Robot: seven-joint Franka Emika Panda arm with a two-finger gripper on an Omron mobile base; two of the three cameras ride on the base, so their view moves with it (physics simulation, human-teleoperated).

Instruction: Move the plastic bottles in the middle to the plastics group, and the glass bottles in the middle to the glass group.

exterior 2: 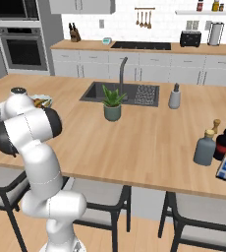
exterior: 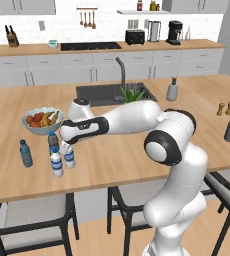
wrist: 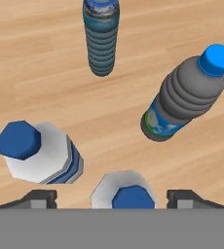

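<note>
Reaching out low over the left end of the wooden table (exterior: pixel 137 160), white arm stretched across from the lower right; hovering just above a tight cluster of small bottles beside the fruit bowl (exterior: pixel 42 120). Looking straight down along the jaws: spread wide open, gripping nothing, fingertips (wrist: pixel 38 198) standing one on each side of a clear-white bottle (wrist: pixel 126 193) with a blue cap, bare wood visible in the gap on both sides. Standing upright just beside it, a second clear-white bottle (wrist: pixel 38 154), blue-capped and blue-banded. Sitting a little apart from that pair in the hand view, the dark-bodied bottle (wrist: pixel 189 99) with a blue cap and a blue label low on its body; farther on, well apart from the jaws, the all-blue bottle (wrist: pixel 102 41), ribbed and translucent. Seen from the left base view, all four upright on the table near its front edge. Waiting far off at the right end of the table, the squat grey-blue glass bottle (exterior 2: pixel 204 146) with its tan stopper, just beside a dark red bottle (exterior 2: pixel 225 140); near the sink, a grey pump dispenser (exterior 2: pixel 174 96) and a potted plant (exterior 2: pixel 112 106).
</note>
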